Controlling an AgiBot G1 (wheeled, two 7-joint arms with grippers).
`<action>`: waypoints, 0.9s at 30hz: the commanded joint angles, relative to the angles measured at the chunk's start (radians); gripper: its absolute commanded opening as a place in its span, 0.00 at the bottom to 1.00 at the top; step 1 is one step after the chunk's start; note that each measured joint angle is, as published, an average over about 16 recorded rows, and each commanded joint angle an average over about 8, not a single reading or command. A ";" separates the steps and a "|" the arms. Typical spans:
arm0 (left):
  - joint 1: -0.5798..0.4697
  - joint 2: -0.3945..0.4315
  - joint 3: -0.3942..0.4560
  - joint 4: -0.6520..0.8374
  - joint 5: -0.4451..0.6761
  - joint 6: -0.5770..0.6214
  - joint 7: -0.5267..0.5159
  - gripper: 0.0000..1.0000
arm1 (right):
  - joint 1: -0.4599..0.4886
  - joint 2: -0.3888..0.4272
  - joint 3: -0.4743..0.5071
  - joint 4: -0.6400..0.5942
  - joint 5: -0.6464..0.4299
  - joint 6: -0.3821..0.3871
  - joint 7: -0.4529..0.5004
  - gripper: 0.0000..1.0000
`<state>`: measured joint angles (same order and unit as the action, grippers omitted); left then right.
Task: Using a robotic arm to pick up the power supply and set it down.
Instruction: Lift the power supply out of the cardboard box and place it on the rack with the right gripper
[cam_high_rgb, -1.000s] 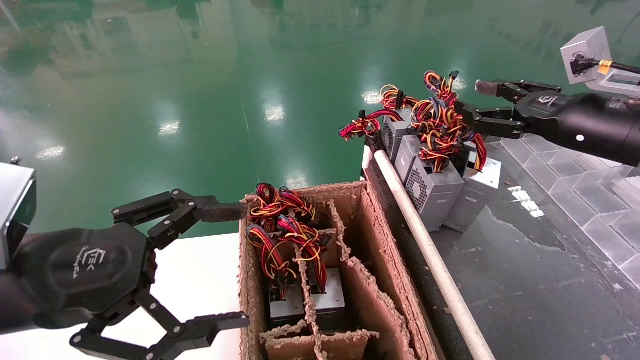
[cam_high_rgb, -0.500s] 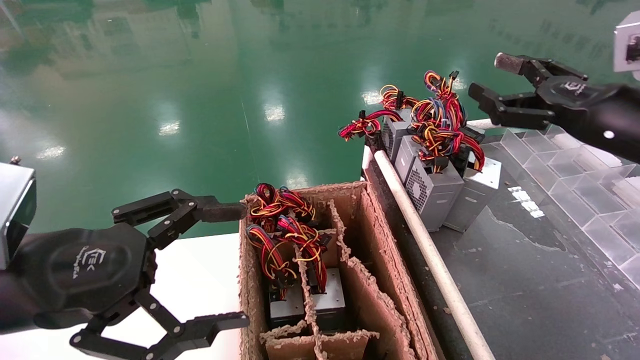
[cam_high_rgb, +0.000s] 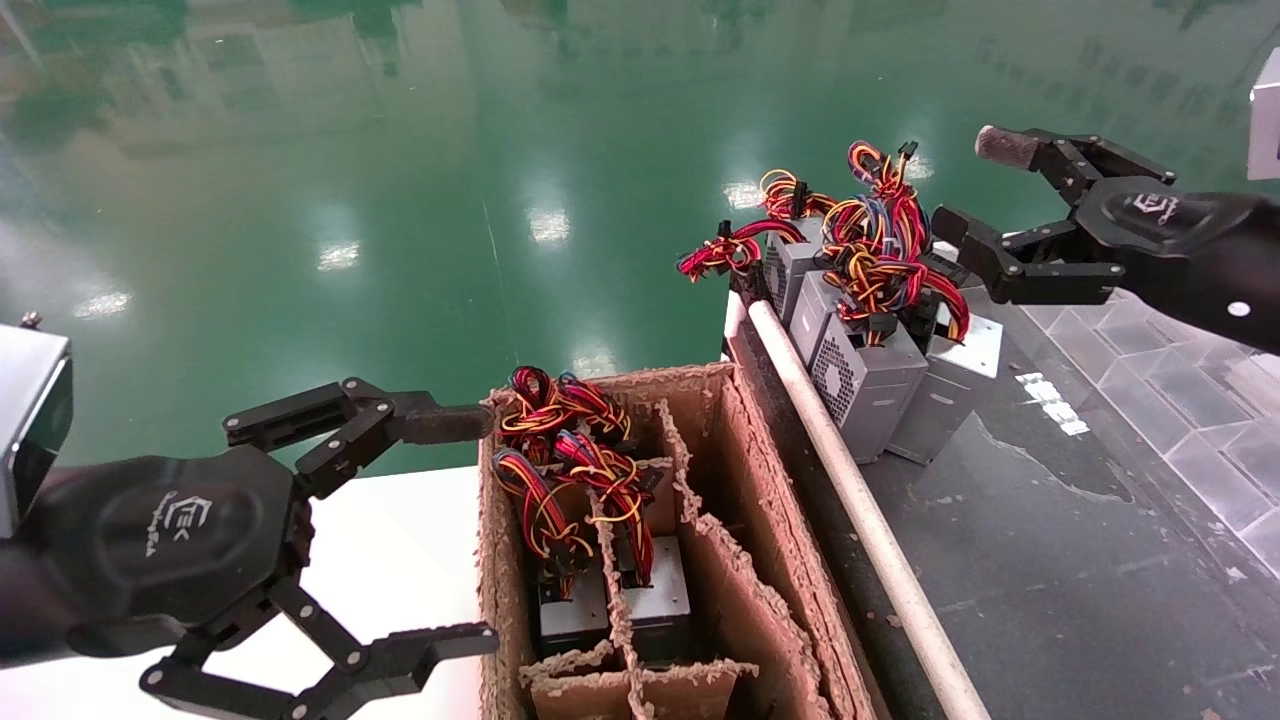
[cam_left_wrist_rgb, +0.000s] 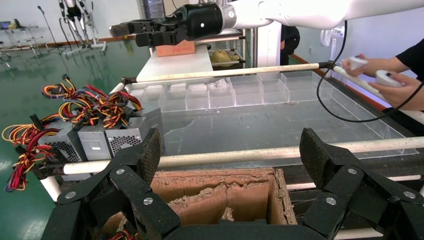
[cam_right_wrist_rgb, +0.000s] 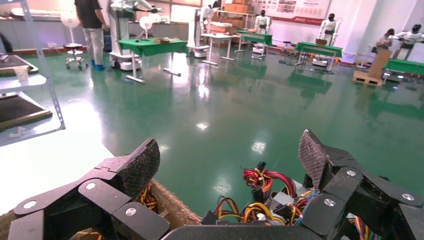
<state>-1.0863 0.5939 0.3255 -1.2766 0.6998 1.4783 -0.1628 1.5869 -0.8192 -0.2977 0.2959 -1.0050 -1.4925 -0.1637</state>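
Left gripper (cam_high_rgb: 455, 530) raised, fingers spread, right gripper (cam_high_rgb: 975, 195) raised, fingers spread

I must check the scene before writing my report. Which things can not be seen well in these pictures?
- Power supplies in the cardboard box: head view, bodies mostly hidden by wire bundles and dividers.
- Rear power supplies on the table: head view, covered by wires and the front unit.
- Left claw: arm cut off by the picture edge.
- Right claw: right wrist view looks past it, units below mostly hidden.
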 joint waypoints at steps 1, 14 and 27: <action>0.000 0.000 0.000 0.000 0.000 0.000 0.000 1.00 | -0.022 0.009 0.001 0.043 0.012 0.000 0.015 1.00; 0.000 0.000 0.000 0.000 0.000 0.000 0.000 1.00 | -0.166 0.067 0.006 0.320 0.089 -0.001 0.114 1.00; 0.000 0.000 0.001 0.000 -0.001 0.000 0.000 1.00 | -0.309 0.125 0.011 0.596 0.166 -0.002 0.212 1.00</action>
<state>-1.0865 0.5937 0.3263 -1.2766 0.6993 1.4781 -0.1624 1.2999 -0.7027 -0.2875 0.8495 -0.8513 -1.4943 0.0331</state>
